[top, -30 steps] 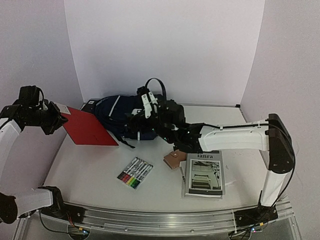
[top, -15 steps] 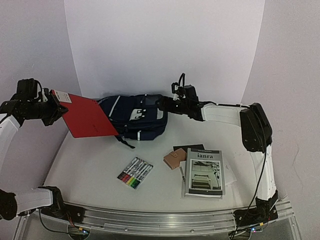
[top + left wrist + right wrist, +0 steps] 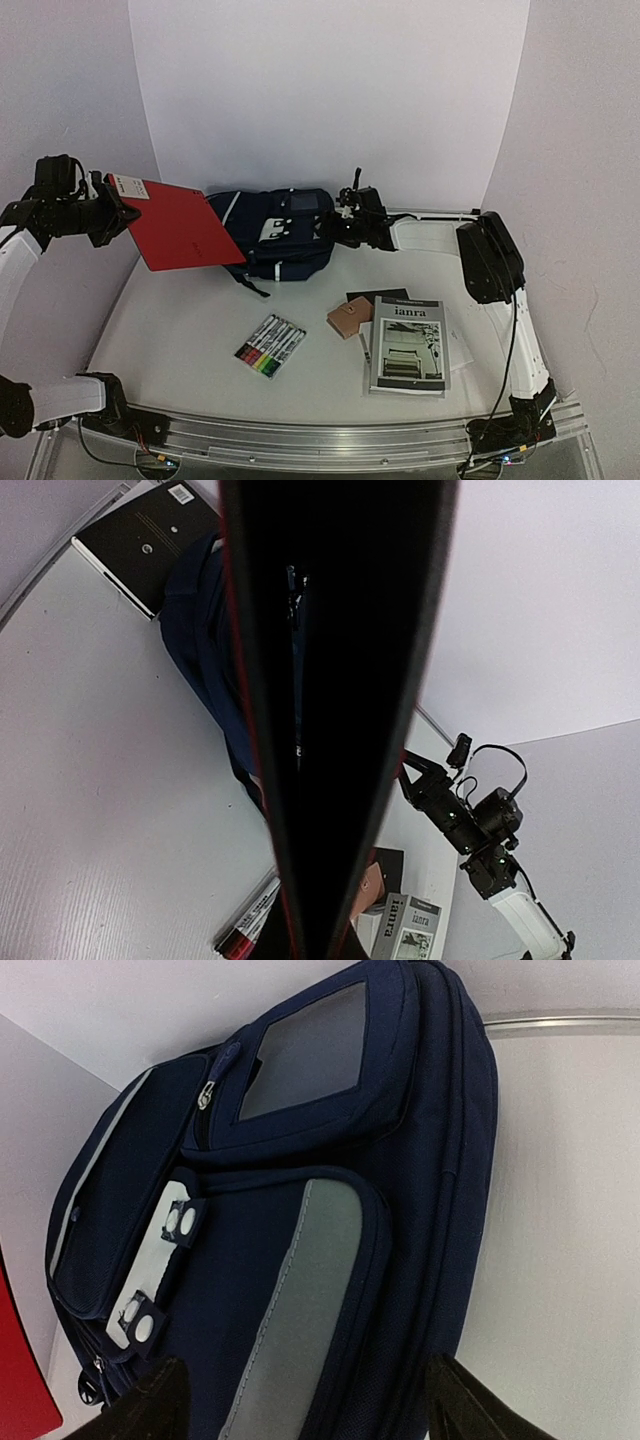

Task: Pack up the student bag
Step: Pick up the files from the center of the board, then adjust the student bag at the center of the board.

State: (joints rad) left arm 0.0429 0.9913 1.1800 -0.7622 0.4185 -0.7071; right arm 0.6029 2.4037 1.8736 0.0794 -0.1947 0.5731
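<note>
Student bag: lies flat at the back centre of the table, front pockets up, far edge close to the back wall. A black strap trails off its near left corner.

Left gripper: at the left edge of the overhead view, raised off the table, clamped on one corner of a red folder. The folder is tilted and its right edge overlaps the bag's left end in that view; I cannot tell if they touch. The left wrist view sees the folder edge-on as a dark wedge down mid-frame.

Right gripper: at the bag's right edge, with the arm stretched along the back wall from the right. The right wrist view shows the fingers spread wide at the bottom corners, with the bag's grey-striped pocket between them. Contact with the fabric is not clear.

Open room: a bare strip of table runs in front of the bag, with more at left and near left. The right rear is taken up by the arm.

Around:
- Pack of markers, front centre-left.
- Brown wallet, just right of the markers.
- Grey book, just beside the wallet, lying over a black flat item.
- Black book, behind the bag's left end by the wall, seen in the left wrist view.
</note>
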